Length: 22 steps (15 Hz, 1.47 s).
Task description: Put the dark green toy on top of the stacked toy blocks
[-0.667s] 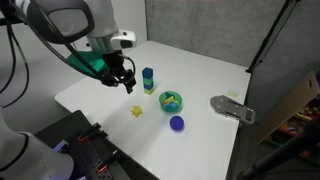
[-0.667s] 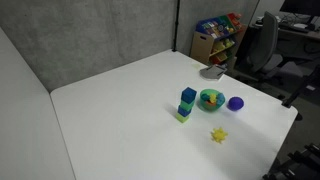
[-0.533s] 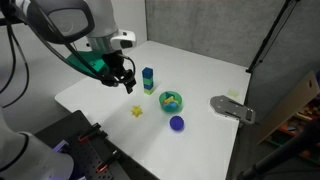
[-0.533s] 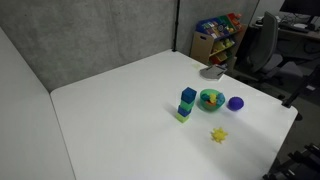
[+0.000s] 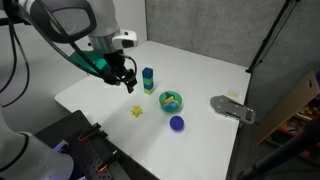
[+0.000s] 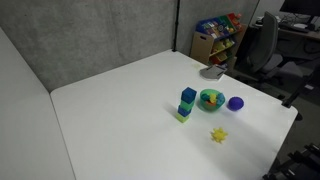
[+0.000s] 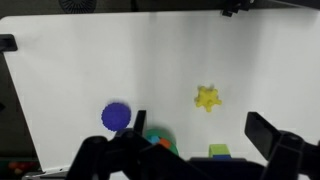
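Note:
The stacked toy blocks [image 5: 148,80], blue over light green, stand near the middle of the white table, and they show in both exterior views [image 6: 187,103]. The wrist view shows the light green cube [image 7: 219,151] and a strip of the blue one at the bottom edge. My gripper [image 5: 122,78] hovers high above the table, away from the stack, open and empty. In the wrist view its fingers [image 7: 200,140] are spread wide with nothing between them. I cannot pick out the dark green toy. It may be among the small toys in the bowl, which are too small to tell apart.
A bright green bowl [image 5: 171,100] [image 6: 210,99] [image 7: 155,137] holding small toys sits next to the stack. A dark blue ball [image 5: 177,123] [image 7: 116,116] and a small yellow toy [image 5: 137,111] [image 7: 207,98] lie nearby. A grey object [image 5: 232,108] lies near the table's edge.

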### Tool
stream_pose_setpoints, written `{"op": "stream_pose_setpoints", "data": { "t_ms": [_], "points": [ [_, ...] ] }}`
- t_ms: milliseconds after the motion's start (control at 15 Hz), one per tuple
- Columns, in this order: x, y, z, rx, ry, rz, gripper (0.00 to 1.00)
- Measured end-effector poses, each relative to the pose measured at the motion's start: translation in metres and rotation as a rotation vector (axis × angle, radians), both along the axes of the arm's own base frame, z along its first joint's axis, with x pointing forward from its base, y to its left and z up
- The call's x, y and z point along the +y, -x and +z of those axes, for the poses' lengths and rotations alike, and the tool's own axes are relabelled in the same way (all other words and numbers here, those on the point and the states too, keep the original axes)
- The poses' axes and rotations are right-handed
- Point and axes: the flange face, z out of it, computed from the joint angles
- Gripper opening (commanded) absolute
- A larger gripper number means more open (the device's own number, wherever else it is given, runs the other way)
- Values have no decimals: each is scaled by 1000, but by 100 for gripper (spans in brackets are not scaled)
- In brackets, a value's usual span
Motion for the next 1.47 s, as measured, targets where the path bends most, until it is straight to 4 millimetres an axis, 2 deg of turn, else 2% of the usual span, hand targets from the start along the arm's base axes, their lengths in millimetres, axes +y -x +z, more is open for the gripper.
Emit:
{"op": "stream_pose_setpoints", "data": {
  "t_ms": [200,400,600,933,1200,1467],
  "points": [
    [-1,-11,3,2,1,-2,100],
    [-5,-30,11,-2,0,-11,100],
    [-11,-57,18,-4,-5,-26,100],
    [-20,-116,26,19,-36,-69,100],
    [-23,-164,15,39,-56,-93,100],
    [-24,-204,-15,73,-55,-100,100]
  ]
}}
